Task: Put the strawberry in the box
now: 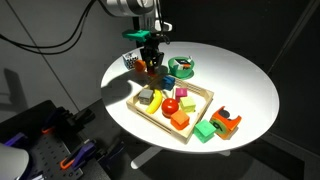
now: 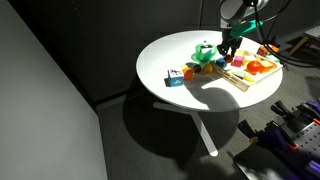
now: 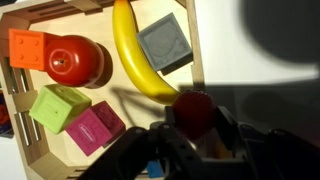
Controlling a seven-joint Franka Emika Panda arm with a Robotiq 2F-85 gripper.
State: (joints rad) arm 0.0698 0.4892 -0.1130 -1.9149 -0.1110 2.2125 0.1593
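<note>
My gripper (image 3: 193, 128) is shut on the dark red strawberry (image 3: 193, 110) and holds it at the edge of the box (image 3: 197, 52), a shallow light wood tray. The strawberry sits right by the banana's tip, above the tray's wall. In both exterior views the gripper (image 1: 150, 62) (image 2: 228, 52) hangs over the far side of the box (image 1: 201, 111) (image 2: 245, 85). The box holds a banana (image 3: 135, 50), a red apple (image 3: 73, 62), a grey cube (image 3: 164, 43), an orange block (image 3: 27, 46), a green cube (image 3: 58, 107) and a pink cube (image 3: 95, 130).
The round white table (image 1: 245, 75) carries a green bowl (image 1: 182, 68) behind the box, green and orange toys (image 1: 218, 124) near the front edge, and a small blue toy (image 2: 175, 77) apart from the box. The surroundings are dark.
</note>
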